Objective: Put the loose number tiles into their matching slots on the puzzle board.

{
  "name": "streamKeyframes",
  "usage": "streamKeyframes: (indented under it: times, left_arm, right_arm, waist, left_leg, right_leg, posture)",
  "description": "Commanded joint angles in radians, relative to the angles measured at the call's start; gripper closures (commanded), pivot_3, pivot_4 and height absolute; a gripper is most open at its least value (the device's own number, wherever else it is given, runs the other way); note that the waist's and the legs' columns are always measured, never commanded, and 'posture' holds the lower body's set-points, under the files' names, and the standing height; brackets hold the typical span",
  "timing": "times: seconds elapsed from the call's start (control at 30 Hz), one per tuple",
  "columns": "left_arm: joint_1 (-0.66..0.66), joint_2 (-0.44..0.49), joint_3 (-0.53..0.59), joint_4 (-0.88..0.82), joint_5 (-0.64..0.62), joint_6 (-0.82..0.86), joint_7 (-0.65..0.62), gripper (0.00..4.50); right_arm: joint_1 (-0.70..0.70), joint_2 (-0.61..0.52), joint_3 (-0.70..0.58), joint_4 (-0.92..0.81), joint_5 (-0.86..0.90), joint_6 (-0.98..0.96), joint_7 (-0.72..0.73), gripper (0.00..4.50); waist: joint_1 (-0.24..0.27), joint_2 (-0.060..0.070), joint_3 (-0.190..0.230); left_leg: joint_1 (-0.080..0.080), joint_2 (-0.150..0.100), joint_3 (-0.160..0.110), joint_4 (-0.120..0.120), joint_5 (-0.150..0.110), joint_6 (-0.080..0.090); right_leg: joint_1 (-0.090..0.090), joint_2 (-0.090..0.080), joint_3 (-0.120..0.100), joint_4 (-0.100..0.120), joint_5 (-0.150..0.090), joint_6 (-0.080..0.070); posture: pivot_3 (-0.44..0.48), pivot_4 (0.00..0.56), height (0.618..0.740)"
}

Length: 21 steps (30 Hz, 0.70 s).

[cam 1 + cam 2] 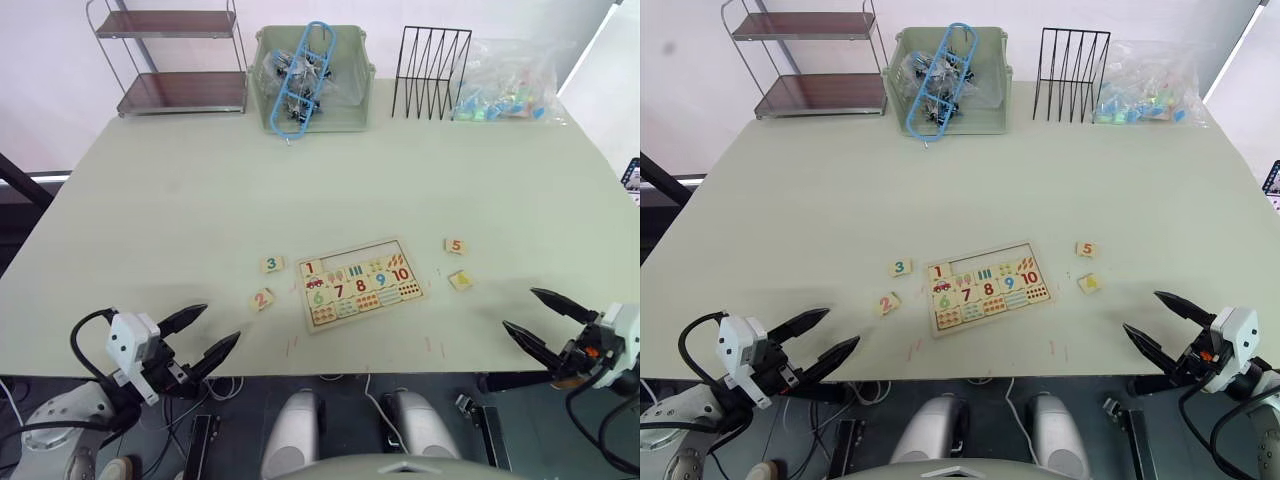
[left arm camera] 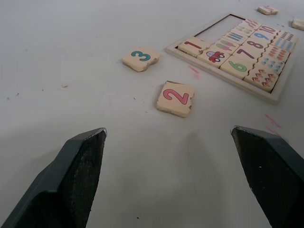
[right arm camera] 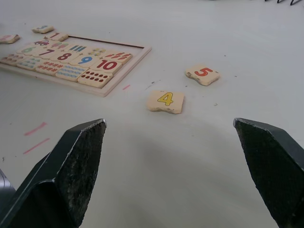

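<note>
The puzzle board (image 1: 392, 296) lies flat at the table's middle front, with a red 1 tile (image 1: 311, 268) seated in its top row. The rest of that row is an empty recess (image 1: 362, 253). To the board's left lie the green 3 tile (image 1: 272, 264) and the 2 tile (image 1: 262, 298), with its pink-red digit. On the board's right are the 5 tile (image 1: 455, 245) and the yellow 4 tile (image 1: 461, 280). My left gripper (image 1: 220, 323) hovers open near the front edge, short of the 2 tile (image 2: 175, 98). My right gripper (image 1: 519, 308) is open too, short of the 4 tile (image 3: 165, 101).
Along the far edge stand a two-tier metal shelf (image 1: 175, 60), a green basket (image 1: 355, 110) holding blue and dark items, a black wire rack (image 1: 432, 72) and a clear bag of coloured pieces (image 1: 510, 85). Small red marks (image 1: 292, 345) dot the table near the front edge.
</note>
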State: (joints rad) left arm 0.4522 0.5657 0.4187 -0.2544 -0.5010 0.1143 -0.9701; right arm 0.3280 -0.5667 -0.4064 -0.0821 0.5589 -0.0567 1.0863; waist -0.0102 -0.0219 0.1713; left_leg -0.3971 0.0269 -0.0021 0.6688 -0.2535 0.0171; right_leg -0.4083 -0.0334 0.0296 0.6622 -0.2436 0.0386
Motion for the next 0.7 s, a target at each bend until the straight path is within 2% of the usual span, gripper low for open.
streamKeyframes:
  times: [0.03, 0.4, 0.7]
  left_arm:
    - [-0.027, 0.023, -0.014, 0.012, 0.012, -0.031, -0.021, 0.07]
    - [-0.159, 0.132, -0.078, 0.104, 0.065, -0.05, -0.097, 0.07]
    - [-0.329, 0.178, -0.202, 0.176, 0.113, -0.006, -0.129, 0.07]
  right_arm:
    - [-0.006, 0.0, -0.014, -0.037, 0.035, -0.016, 0.017, 0.0]
    - [-0.014, -0.066, -0.005, -0.104, 0.135, 0.024, 0.193, 0.0]
    - [-0.033, -0.115, -0.003, -0.161, 0.175, 0.075, 0.253, 0.0]
  waist:
    - [0.0, 0.0, 0.0]
    - [0.0, 0.0, 0.0]
    - [0.001, 0.0, 0.0]
  left_leg:
    - [0.0, 0.0, 0.0, 0.0, 0.0, 0.0]
    - [0.0, 0.0, 0.0, 0.0, 0.0, 0.0]
    - [0.0, 0.0, -0.001, 0.0, 0.0, 0.0]
  right_leg:
    - [0.0, 0.0, 0.0, 0.0, 0.0, 0.0]
    - [0.0, 0.0, 0.0, 0.0, 0.001, -0.001]
    - [0.0, 0.0, -0.001, 0.0, 0.001, -0.001]
  posture:
    - [0.0, 0.15, 0.739]
    - [0.0, 0.15, 0.739]
    - [0.0, 0.15, 0.739]
